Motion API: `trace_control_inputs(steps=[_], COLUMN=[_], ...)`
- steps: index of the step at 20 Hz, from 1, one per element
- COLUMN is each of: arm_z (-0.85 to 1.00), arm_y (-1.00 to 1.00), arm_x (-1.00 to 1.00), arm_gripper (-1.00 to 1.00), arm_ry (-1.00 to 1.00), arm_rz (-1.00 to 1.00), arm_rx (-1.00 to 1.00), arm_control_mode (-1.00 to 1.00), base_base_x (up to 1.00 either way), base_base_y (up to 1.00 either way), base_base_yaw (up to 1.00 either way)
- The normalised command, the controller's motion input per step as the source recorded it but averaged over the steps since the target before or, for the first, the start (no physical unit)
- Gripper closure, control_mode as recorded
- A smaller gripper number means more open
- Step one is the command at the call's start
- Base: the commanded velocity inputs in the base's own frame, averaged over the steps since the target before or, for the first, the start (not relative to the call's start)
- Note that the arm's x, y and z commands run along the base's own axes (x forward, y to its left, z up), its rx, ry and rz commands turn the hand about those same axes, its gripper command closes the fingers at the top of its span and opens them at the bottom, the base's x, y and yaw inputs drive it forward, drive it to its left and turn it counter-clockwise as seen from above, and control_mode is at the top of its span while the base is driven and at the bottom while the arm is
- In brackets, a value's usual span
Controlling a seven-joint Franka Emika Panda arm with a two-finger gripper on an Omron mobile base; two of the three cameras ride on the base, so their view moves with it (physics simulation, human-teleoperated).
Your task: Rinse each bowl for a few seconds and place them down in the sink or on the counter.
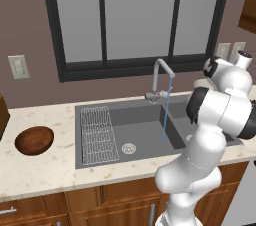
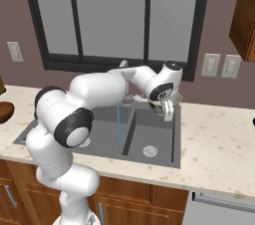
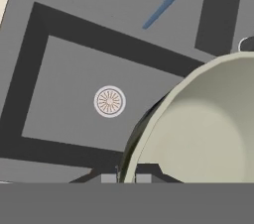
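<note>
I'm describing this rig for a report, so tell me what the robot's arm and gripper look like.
The arm is glossy white, made of rounded, bulbous segments joined by dark grey to black joint rings and round end caps. No cables show. The gripper is a pale grey-white block under a white wrist with a dark cap. Its fingers are small, grey and square-tipped.

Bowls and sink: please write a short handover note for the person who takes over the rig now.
Gripper: jaws shut on the rim of the pale bowl, held above the right basin of the sink.
Water runs from the faucet into the left basin; the pale bowl is not under it.
Wooden bowl: on the counter, left of the sink.
Done: pale bowl picked up.
Left: rinsing the pale bowl, putting it down; wooden bowl's rinse state unknown.
</note>
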Motion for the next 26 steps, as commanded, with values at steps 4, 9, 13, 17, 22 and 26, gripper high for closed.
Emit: trace_control_inputs(steps=[4, 9, 13, 17, 22, 26], arm_z=[0.00, 0.00, 0.00, 0.00, 0.00, -0.01], arm_y=[0.36, 0.26, 0.29, 0.32, 0.25, 0.29], arm_x=[0.01, 0.00, 0.01, 0.03, 0.09, 0.13], arm_gripper=[1.00, 1.00, 1.00, 1.00, 1.00, 1.00], arm_ry=[0.00, 0.00, 0.00, 0.00, 0.00, 0.00], arm_rz=[0.05, 0.06, 0.06, 0.04, 0.04, 0.04], arm_rx=[0.00, 0.00, 0.00, 0.00, 0.00, 0.01], arm_control_mode=[-1.00, -1.00, -1.00, -1.00, -1.00, -1.00], base_base_x=[0.00, 0.00, 0.00, 0.00, 0.00, 0.00], base_base_y=[0.00, 0.00, 0.00, 0.00, 0.00, 0.00], base_base_yaw=[0.00, 0.00, 0.00, 0.00, 0.00, 0.00])
